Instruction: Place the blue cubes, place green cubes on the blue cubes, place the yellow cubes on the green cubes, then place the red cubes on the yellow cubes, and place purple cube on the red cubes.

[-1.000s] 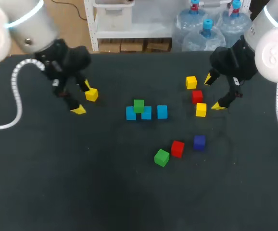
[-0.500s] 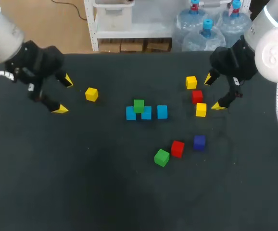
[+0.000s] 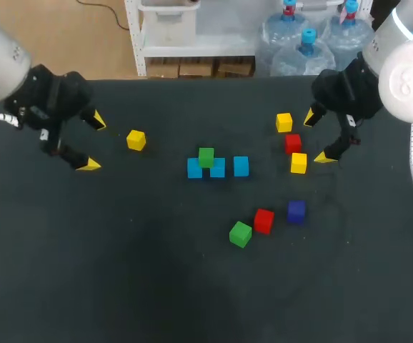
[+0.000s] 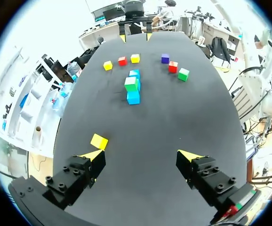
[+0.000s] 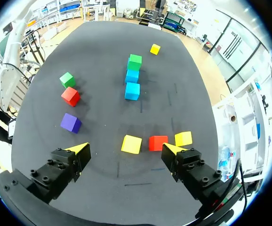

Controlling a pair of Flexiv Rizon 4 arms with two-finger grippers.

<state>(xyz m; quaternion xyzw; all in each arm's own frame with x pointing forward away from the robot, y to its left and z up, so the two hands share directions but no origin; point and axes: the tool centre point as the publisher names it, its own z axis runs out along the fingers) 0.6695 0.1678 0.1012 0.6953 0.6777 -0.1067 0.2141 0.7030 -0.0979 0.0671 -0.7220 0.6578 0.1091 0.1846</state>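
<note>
Black worktop [image 3: 149, 300], eleven cubes on it.

Centre: you have three blue cubes [image 3: 241, 166] in a row. The stacked green cube [image 3: 206, 157] sits on the two at the left end of that row. The third blue cube stands just beside them with nothing on it.

Left side: your left tool [image 3: 93, 143] hangs near the worktop's left edge, fingers spread wide, nothing between them. The lone yellow cube [image 3: 136, 139] lies just to its right, not touched. In the left wrist view the same cube [image 4: 99, 141] sits just ahead of one fingertip of the left tool [image 4: 140, 154], outside the gap.

Right side: your right tool [image 3: 318, 137] is also wide open and holds nothing. Left of it three cubes stand in a loose line: far yellow cube [image 3: 284, 122], upper red cube [image 3: 293, 143], near yellow cube [image 3: 299, 163]. In the right wrist view the near yellow cube [image 5: 132, 144] shows within the gap of the right tool [image 5: 124, 148], clear of both fingers. The upper red cube [image 5: 157, 142] shows close beside one fingertip there, but lies well below it; they do not touch.

Front of centre: loose green cube [image 3: 240, 234] and lower red cube [image 3: 264, 220] stand almost touching. The purple cube [image 3: 296, 210] is just beside the red one, apart from it.
</note>
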